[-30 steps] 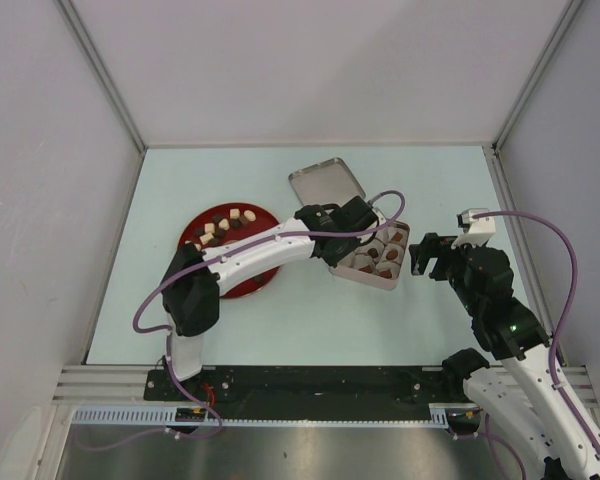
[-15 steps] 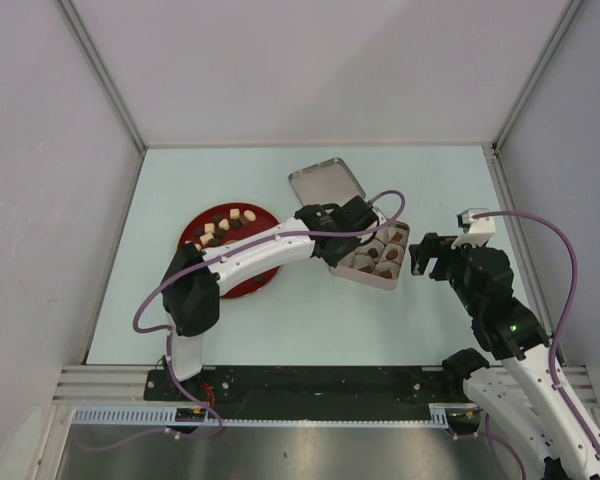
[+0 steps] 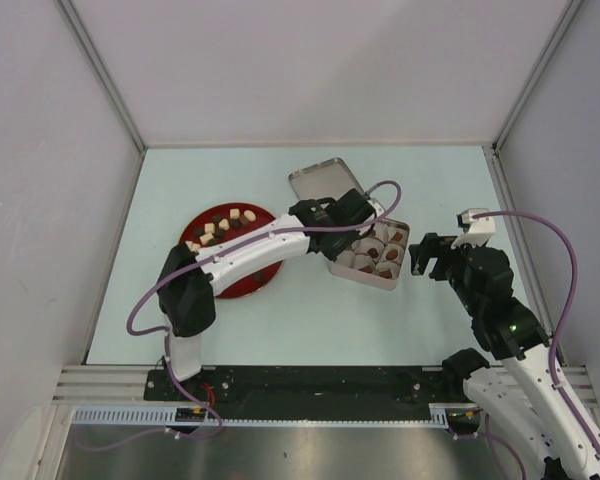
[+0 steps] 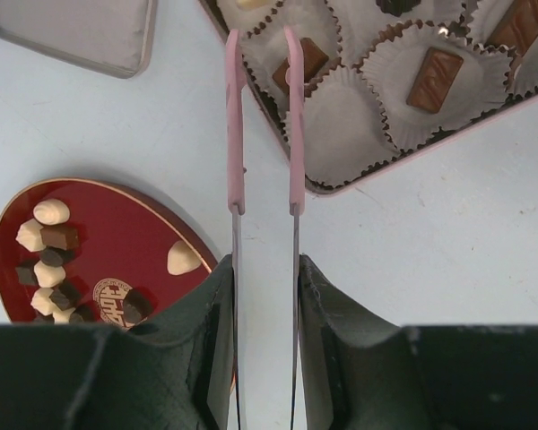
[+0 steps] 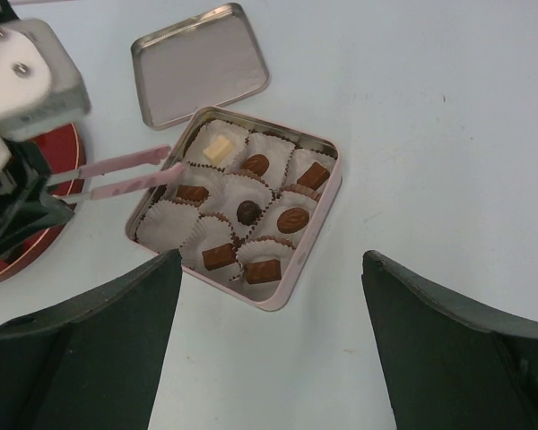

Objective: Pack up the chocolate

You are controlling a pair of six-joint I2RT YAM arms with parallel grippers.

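Several dark and cream chocolate pieces [image 3: 220, 224] lie on the red plate [image 3: 242, 282]; in the left wrist view they [image 4: 49, 251] sit at the plate's [image 4: 117, 224] left. The square tin [image 3: 395, 275] holds paper cups, most with a piece [image 5: 248, 211] inside. My left gripper [image 3: 330, 218] [image 4: 264, 296] is shut on pink tweezers [image 4: 236, 116] [image 5: 125, 175]. The tweezer tips stand slightly apart over the tin's left edge, beside a brown piece [image 4: 312, 55], with nothing between them. My right gripper [image 3: 427, 256] [image 5: 271, 258] hangs open right of the tin, empty.
The tin's lid [image 3: 326, 183] [image 5: 200, 64] lies open side up just behind the tin. One cup [image 5: 166, 224] at the tin's near left corner holds nothing. Grey walls close the table on three sides.
My left gripper has risen slightly with the tweezers. The right arm has stayed still.
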